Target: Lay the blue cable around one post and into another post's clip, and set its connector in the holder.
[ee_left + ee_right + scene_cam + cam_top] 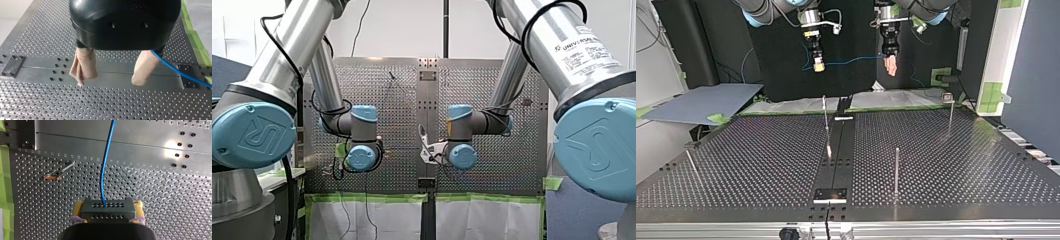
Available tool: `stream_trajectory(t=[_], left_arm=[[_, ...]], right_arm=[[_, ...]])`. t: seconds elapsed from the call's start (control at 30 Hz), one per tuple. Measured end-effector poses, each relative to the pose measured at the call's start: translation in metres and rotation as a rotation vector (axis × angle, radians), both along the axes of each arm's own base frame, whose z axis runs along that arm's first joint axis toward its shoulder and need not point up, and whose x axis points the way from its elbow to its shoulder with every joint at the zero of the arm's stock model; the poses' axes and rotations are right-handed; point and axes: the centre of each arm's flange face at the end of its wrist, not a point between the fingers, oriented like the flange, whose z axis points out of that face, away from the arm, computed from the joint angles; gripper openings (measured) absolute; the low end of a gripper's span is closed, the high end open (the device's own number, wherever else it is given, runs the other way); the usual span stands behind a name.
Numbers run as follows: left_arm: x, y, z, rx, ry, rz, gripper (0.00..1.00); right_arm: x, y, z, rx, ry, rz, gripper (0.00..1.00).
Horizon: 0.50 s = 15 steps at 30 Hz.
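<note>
Blue cable [852,62] hangs in mid-air in the top view, strung between my right tool [819,65] and my left tool [891,67]. Both are held high over the bench [761,165], where thin posts [896,170] stand. The left wrist view adds that my left tool's beige-wrapped fingers [83,66] stand apart, released, with the cable passing the outer side of one. Only the right wrist view shows the black connector [107,211], clenched between my right tool's yellow pads [79,206], with the cable rising from it. The front view hides both tools' fingers.
</note>
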Motion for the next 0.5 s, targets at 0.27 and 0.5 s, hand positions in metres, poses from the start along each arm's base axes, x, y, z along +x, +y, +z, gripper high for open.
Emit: stream_trajectory(t=[0.27, 0.5], left_arm=[[-0.026, 0.006, -0.019, 0.019, 0.074, 0.001, 1.00], [-0.063, 0.017, -0.033, 0.016, 0.147, -0.006, 1.00]], right_arm=[[0.000, 0.000, 0.000, 0.000, 0.000, 0.000, 0.00], [0.000, 0.000, 0.000, 0.000, 0.000, 0.000, 0.00]])
